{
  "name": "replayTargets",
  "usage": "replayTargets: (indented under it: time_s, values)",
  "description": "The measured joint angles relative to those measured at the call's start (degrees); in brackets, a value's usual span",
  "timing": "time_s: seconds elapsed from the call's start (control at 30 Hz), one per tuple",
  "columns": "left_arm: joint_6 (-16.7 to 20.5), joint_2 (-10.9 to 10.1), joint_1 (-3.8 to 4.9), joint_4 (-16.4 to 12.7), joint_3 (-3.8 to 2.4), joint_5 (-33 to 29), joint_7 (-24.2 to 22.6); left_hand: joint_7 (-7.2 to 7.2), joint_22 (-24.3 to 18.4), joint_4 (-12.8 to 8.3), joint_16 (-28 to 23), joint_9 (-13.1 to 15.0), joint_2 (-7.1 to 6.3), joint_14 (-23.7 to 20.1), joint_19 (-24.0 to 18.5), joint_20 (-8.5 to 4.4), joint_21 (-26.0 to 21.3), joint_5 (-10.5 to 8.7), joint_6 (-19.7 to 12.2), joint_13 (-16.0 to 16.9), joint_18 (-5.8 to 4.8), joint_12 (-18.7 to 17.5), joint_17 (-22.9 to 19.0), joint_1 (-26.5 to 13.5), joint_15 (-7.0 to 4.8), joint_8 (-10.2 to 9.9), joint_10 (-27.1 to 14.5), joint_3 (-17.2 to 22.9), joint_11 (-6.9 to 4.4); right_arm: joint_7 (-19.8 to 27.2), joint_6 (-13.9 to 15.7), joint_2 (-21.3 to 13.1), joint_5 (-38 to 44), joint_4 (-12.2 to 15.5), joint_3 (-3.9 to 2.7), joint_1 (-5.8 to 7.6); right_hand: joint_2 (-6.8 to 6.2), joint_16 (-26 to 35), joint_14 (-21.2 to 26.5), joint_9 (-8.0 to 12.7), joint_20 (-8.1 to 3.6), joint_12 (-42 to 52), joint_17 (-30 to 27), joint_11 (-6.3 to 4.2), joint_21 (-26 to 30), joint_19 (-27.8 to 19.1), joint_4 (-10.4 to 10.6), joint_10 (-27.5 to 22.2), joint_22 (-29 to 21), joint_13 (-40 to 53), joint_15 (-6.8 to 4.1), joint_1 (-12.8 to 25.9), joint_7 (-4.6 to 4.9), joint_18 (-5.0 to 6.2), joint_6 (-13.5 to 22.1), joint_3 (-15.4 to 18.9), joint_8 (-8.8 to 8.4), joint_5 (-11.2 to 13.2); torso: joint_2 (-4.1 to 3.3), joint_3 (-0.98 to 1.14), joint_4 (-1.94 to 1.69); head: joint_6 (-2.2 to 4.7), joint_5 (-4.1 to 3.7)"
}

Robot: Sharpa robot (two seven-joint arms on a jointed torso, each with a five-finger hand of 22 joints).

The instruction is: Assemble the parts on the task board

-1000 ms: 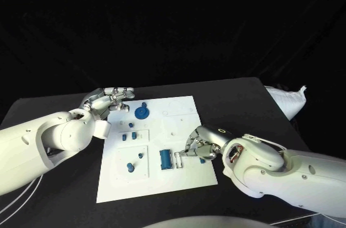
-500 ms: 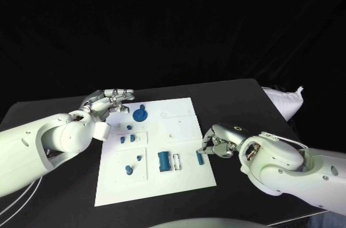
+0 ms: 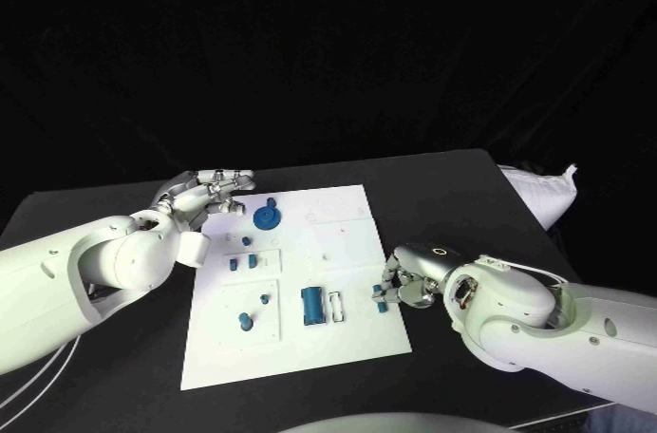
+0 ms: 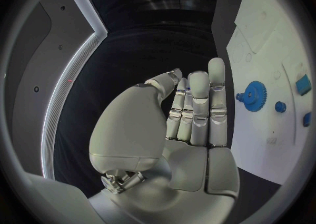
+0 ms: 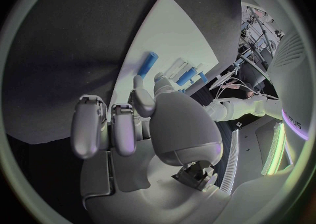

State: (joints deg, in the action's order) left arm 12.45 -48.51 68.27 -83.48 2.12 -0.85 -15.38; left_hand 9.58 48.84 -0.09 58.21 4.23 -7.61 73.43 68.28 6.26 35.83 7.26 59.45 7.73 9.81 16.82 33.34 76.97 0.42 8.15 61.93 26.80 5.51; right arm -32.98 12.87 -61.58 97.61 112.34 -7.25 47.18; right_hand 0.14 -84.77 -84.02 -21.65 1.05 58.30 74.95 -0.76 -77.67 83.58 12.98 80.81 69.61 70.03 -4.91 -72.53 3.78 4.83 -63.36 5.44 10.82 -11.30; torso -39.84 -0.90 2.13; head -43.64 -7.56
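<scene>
Silver right hand (image 3: 408, 283) hovers with fingers curled, empty, beside the task board (image 3: 349, 343); left hand (image 3: 208, 192) likewise curled.

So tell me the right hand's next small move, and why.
Probably close the right hand on the narrow blue bar at the task board's right edge. The bar lies loose on the white plate just in front of the fingers, beside the larger blue block, and the hand seems to hold nothing. The left hand hovers near the blue gear.
</scene>
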Motion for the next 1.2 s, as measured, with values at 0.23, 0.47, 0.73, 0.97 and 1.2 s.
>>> replayTargets:
  time_s: [0.23, 0.47, 0.73, 0.97, 1.2]
  values:
    - [-0.09, -0.16, -0.01, -0.04, 0.00, 0.01, 0.00, 0.00, 0.00, 0.00, 0.00, 0.00, 0.00, 0.00, 0.00, 0.00, 0.00, 0.00, 0.00, 0.00, 0.00, 0.00, 0.00, 0.00, 0.00, 0.00, 0.00, 0.00, 0.00, -0.41, -1.62, 0.88, 1.06, -1.01, 0.00, -0.34, -0.23, 0.00, 0.00, 0.00, 0.00, 0.00, -0.01, 0.00, 0.00, 0.00, 0.31, 0.00, 0.00, 0.01, 0.00, 0.23, 0.00, 0.00, 0.00, 0.00, -0.05, 0.00, -0.02, 0.00, 0.02, -0.18, 0.27]
    - [-0.13, -0.21, -0.02, -0.09, 0.00, 0.02, 0.00, 0.00, 0.01, 0.04, 0.00, 0.00, 0.00, 0.00, 0.00, 0.00, 0.00, 0.00, 0.00, 0.00, 0.00, 0.00, 0.00, 0.00, 0.00, 0.00, 0.00, -0.04, 0.00, -0.72, -3.09, 1.70, 2.73, -1.55, -0.16, -0.38, -0.54, 0.00, 0.00, -0.28, 0.00, -0.45, -0.01, 0.00, 0.00, 0.00, 0.31, 0.01, -0.06, 0.00, 0.00, 0.50, -0.24, 0.00, -0.24, 0.00, 0.00, 0.89, -0.03, 0.02, 0.09, -0.36, 0.46]
    - [-0.13, -0.27, -0.02, -0.13, 0.00, 0.03, 0.01, 0.21, -0.05, 0.01, 0.00, 0.00, 0.00, 0.00, 0.20, 0.20, 0.00, 0.00, -0.21, 0.00, 0.00, 0.27, -0.05, 0.00, 0.00, 0.00, 0.00, -0.34, 0.00, -0.85, -5.09, 3.21, 6.97, -2.05, -0.27, -0.62, -2.42, 0.24, 0.00, -0.84, 0.00, -0.67, -0.02, 0.01, 0.24, 0.00, -0.32, 0.02, -0.22, -0.11, 0.00, -1.41, -0.34, 0.00, -0.58, -0.98, -0.28, 2.88, -0.02, 0.03, 0.10, -0.45, 0.61]
    - [-0.13, -0.30, -0.02, -0.16, 0.00, 0.03, 0.01, 0.21, -0.05, 0.02, 0.00, 0.00, 0.00, 0.00, 0.20, 0.20, 0.00, 0.00, -0.21, 0.00, -0.01, 0.27, -0.05, 0.00, 0.00, 0.00, 0.00, -0.34, 0.00, -0.87, -6.31, 4.11, 10.22, -2.16, -0.30, -0.71, -2.04, 0.33, 0.00, -0.84, 0.00, -2.30, -0.02, -0.09, 0.47, 0.00, -3.25, -0.50, -0.44, -0.79, 0.00, -5.91, -0.02, 0.00, -0.64, -4.22, -1.22, 4.27, -0.02, 0.07, 0.10, -0.59, 0.62]
    - [-0.12, -0.28, -0.02, -0.33, 0.00, 0.03, 0.00, 0.21, -0.05, 0.02, 0.00, 0.01, 0.23, 0.00, 0.20, 0.20, 0.00, 0.00, -0.21, -0.05, -0.01, 0.27, -0.04, -0.23, 0.00, 0.00, 0.00, -0.34, 0.00, -0.79, -7.53, 4.90, 12.37, -2.06, -0.30, -0.70, -1.77, 0.33, -0.01, -0.10, 0.00, -3.12, -0.02, -0.02, 0.47, 0.00, -5.83, -0.85, -0.35, -1.33, 0.05, -9.18, 0.14, 0.00, -0.46, -7.82, -2.12, 3.04, -0.02, 0.03, 0.12, -0.81, 0.63]
